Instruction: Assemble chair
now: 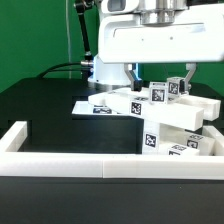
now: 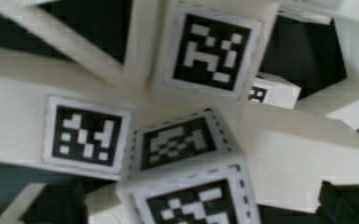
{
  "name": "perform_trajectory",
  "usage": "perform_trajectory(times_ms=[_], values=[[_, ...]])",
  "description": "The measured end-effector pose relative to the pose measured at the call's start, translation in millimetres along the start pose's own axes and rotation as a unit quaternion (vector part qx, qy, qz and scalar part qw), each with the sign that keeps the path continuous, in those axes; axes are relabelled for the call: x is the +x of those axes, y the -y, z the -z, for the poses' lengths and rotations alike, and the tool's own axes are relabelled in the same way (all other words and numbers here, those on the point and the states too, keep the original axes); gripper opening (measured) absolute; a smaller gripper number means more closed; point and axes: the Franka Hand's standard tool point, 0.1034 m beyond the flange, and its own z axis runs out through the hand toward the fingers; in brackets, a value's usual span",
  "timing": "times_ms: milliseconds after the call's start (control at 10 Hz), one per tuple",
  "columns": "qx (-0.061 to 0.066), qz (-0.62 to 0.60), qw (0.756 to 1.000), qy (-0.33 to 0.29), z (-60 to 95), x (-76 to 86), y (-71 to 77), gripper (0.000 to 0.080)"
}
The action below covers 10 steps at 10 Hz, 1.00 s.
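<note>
The chair point(image 1: 172, 122) is a chunky cluster of white blocks with black-and-white tags, standing on the black table at the exterior view's right, with two small tagged pieces point(image 1: 166, 91) sticking up on top. My gripper point(image 1: 162, 78) hangs just above those top pieces, its dark fingers point(image 1: 134, 74) spread wide apart and a small tagged piece between them. The wrist view is filled from close up with tagged white faces of the chair point(image 2: 202, 150); my fingers do not show clearly there.
The marker board point(image 1: 96, 106) lies flat behind and to the exterior view's left of the chair. A long white border rail point(image 1: 80, 166) runs along the table's front and turns back at the left corner point(image 1: 14, 137). A cable point(image 1: 60, 67) trails behind.
</note>
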Motion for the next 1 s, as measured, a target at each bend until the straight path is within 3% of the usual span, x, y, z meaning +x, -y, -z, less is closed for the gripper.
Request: perform_trajectory(times_ms=[200,400,500,600,1000], values=[[0.0,0.035,0.999,-0.001,0.0,0.2,-0.1,0.0649],[0.0,0.034,0.999,-0.001,0.0,0.2,-0.1,0.04],[0.0,0.034,0.999,-0.001,0.1,0.3,-0.5,0.04],[0.0,0.034,0.999,-0.001,0.0,0.4,-0.7,0.0285],[0.002,-0.021,1.0,-0.002,-0.2,0.3,-0.8,0.0285]])
